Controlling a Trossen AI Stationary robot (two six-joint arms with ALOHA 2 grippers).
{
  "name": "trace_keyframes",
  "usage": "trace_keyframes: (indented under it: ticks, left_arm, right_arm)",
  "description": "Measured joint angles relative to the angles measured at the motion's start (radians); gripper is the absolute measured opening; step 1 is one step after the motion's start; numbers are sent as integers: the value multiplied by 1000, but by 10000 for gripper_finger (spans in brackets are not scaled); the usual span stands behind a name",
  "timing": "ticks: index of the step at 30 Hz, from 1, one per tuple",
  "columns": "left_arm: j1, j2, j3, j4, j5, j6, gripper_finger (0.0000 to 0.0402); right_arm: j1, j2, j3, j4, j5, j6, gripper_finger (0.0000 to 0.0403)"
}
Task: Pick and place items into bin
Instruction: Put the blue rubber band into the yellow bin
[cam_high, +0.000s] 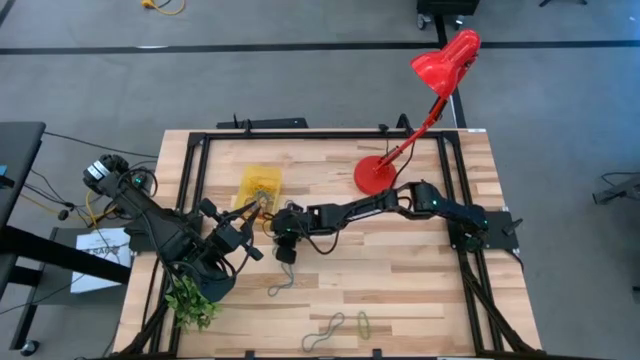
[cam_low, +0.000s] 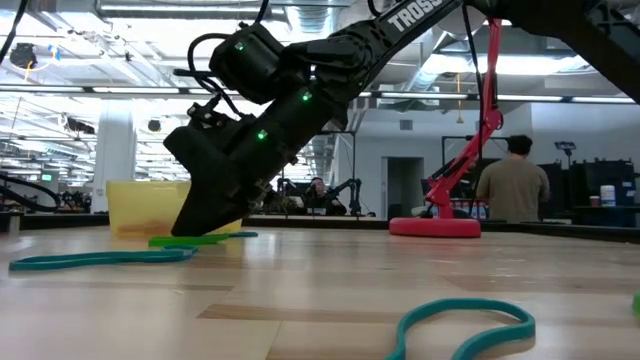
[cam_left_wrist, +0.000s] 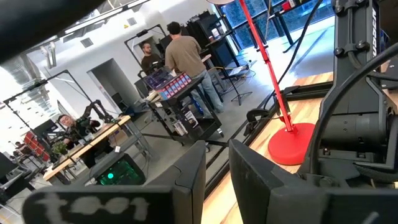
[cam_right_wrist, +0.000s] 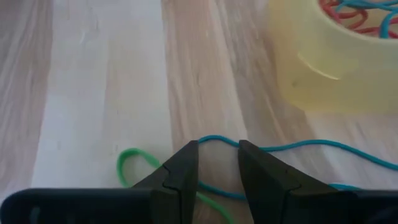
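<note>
While low over the counter just beside the yellow bin of coloured loops, right hand, fingers slightly apart, empty, above a teal loop and green loop; left hand raised nearby, fingers narrowly apart, empty.
</note>
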Motion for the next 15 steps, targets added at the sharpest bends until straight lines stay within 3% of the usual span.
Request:
trace_keyframes:
  ticks: [15]
  left_arm:
    - [0,0,0,0,0,0,62]
  right_arm:
    - [21,-1,5,5,8,14,107]
